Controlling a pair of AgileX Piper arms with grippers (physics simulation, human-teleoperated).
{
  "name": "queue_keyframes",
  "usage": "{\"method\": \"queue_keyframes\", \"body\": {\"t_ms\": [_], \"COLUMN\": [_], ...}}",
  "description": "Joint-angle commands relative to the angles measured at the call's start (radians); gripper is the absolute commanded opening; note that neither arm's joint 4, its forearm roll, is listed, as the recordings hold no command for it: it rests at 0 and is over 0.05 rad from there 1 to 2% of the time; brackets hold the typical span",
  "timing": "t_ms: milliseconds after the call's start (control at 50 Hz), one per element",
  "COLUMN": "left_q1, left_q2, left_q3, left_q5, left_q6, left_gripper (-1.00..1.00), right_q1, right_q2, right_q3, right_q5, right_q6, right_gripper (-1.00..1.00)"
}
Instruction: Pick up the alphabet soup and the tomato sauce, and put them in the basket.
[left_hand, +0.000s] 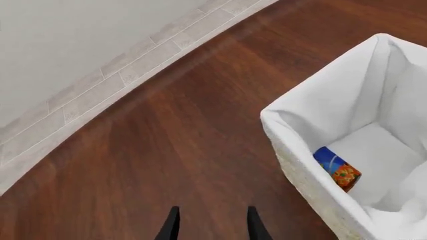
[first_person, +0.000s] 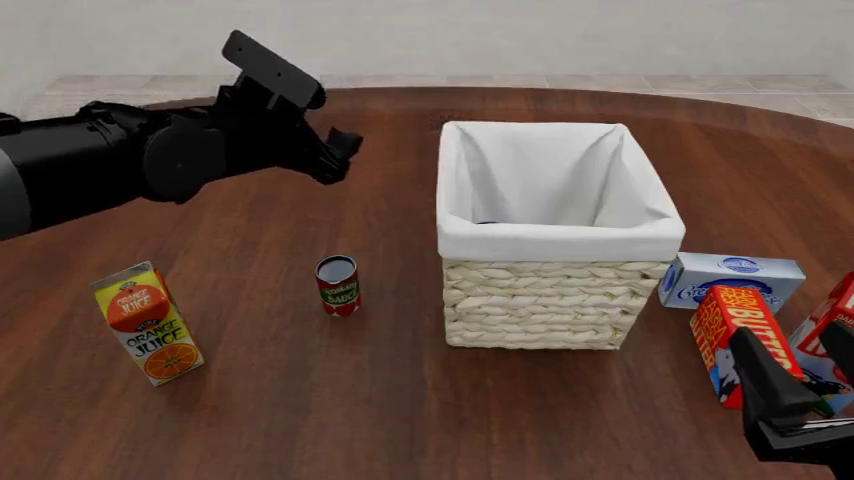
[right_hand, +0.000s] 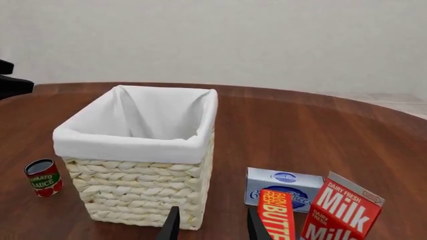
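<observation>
- Left wrist view: the left hand shows as two dark fingertips set apart with only bare wood between them; it holds nothing. One basket stands beside it on the counter, its white lining folded over the rim. One alphabet soup can lies on its side inside the basket, on the lining and against the near wall.
- Front view: one tomato sauce can stands upright on the counter, well left of the basket and apart from it. One orange juice carton stands further left. Right of the basket lie three cartons: one pale blue box, one butter box and one milk carton cut by the edge. The left arm hangs above the counter, up and left of the basket. The right hand sits low at the near right corner; its state cannot be told here.
- Right wrist view: the right hand's two fingertips stand apart and empty, near the basket's wicker front. The tomato sauce stands at the basket's far side from the three cartons.
</observation>
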Motion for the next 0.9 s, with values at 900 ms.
{"method": "queue_keyframes", "body": {"t_ms": [900], "left_q1": [0.054], "left_q2": [0.022], "left_q3": [0.182], "left_q5": [-0.014], "left_q6": [0.044], "left_gripper": [1.00], "right_q1": [0.008], "right_q2": [0.010], "right_q3": [0.000], "right_q5": [-0.005], "right_q6": [0.007], "right_gripper": [1.00]}}
